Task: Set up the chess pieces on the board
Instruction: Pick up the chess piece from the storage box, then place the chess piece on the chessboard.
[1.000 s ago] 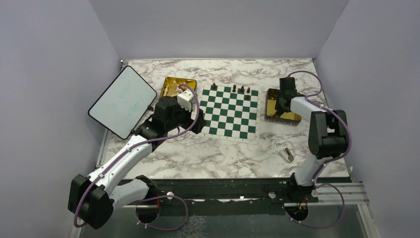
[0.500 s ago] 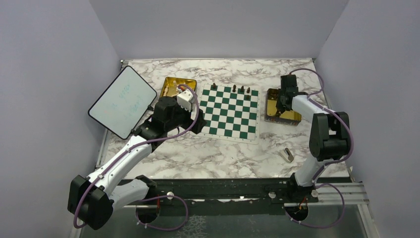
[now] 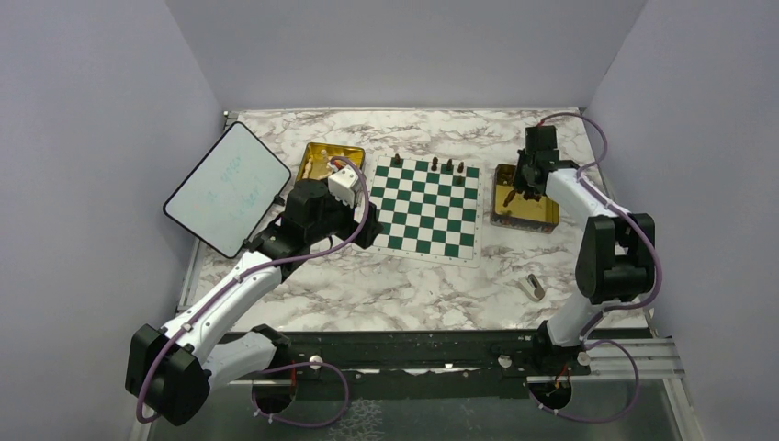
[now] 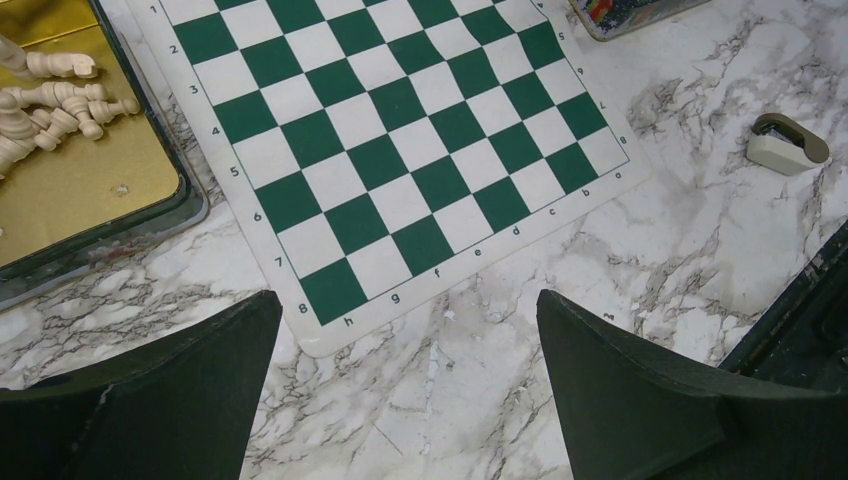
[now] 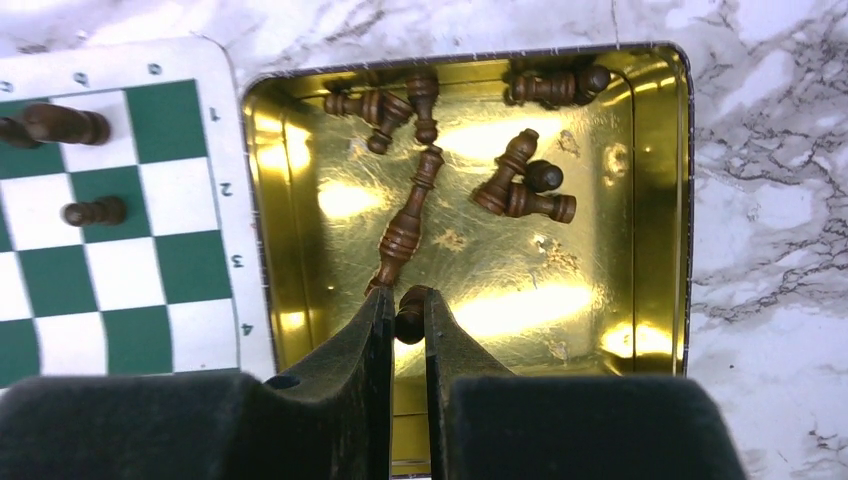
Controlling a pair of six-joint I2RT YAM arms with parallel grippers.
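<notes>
The green and white board (image 3: 428, 207) lies mid-table with several dark chess pieces (image 3: 434, 163) standing along its far edge. My right gripper (image 5: 408, 305) hangs over the right gold tray (image 5: 680, 200), shut on a small dark brown piece (image 5: 410, 314) that shows between its fingertips. More dark pieces (image 5: 405, 225) lie loose on the tray floor. Three dark pieces (image 5: 65, 123) stand on the board's squares at the left of that view. My left gripper (image 4: 408, 296) is open above the marble just off the board's near left corner (image 4: 330, 320), holding nothing. Cream pieces (image 4: 50, 100) lie in the left gold tray (image 4: 90, 190).
A rounded white tablet (image 3: 228, 188) leans at the far left. A small grey-beige block (image 3: 533, 287) sits on the marble near the right arm's base, also seen as the block (image 4: 787, 145) from the left wrist. The left gold tray (image 3: 321, 152) sits beside the board's far left corner.
My right gripper has shut on a dark piece in the tray and moved with the arm upward. The left arm has not moved.
</notes>
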